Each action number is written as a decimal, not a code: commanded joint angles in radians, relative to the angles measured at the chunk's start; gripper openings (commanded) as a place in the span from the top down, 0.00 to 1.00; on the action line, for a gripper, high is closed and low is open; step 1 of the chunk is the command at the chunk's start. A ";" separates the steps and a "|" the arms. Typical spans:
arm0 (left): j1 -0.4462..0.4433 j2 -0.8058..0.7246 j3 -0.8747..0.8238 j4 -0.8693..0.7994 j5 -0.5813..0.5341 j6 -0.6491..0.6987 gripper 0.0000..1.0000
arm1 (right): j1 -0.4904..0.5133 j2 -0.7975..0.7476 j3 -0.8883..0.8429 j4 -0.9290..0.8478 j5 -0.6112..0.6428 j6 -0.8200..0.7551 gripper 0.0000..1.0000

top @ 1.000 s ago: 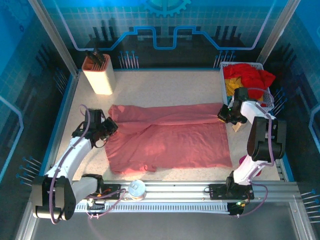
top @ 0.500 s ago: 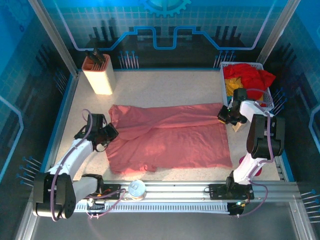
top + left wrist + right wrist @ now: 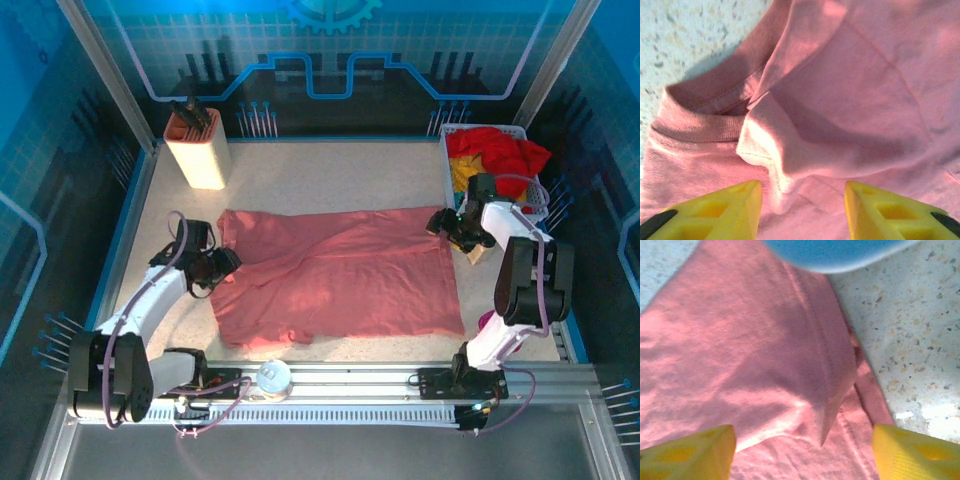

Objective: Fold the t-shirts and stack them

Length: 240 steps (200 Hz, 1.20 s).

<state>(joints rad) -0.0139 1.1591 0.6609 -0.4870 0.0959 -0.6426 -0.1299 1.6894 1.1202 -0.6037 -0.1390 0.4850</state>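
A large dusty salmon-pink t-shirt (image 3: 340,275) lies spread across the table. My left gripper (image 3: 222,264) hovers at its left edge near the ribbed collar (image 3: 705,127), open, its yellow fingertips (image 3: 735,205) astride a raised cloth fold (image 3: 765,155). My right gripper (image 3: 440,222) is at the shirt's far right corner, open over a folded-over corner flap (image 3: 837,385), nothing pinched between its yellow fingertips (image 3: 700,450). Red (image 3: 500,152) and yellow (image 3: 462,175) t-shirts are bunched in the white mesh basket (image 3: 445,150) at the back right.
A tan holder with dark tools (image 3: 197,150) stands at the back left. A small wooden block (image 3: 475,252) lies beside the right arm. A clear round object (image 3: 272,376) sits on the front rail. Speckled tabletop (image 3: 910,340) lies bare beyond the shirt's right edge.
The long crease along the shirt's far edge is still there. The right gripper stayed over the corner. The left gripper stayed at the left edge.
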 commanded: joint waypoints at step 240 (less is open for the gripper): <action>-0.573 0.507 0.273 -0.072 -0.552 0.199 0.91 | 0.079 -0.201 -0.129 0.038 -0.118 -0.018 0.04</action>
<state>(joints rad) -0.5808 1.6547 0.8909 -0.5034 -0.4015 -0.4244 -0.0643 1.4883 0.9943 -0.5674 -0.2230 0.4767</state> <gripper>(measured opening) 0.163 0.960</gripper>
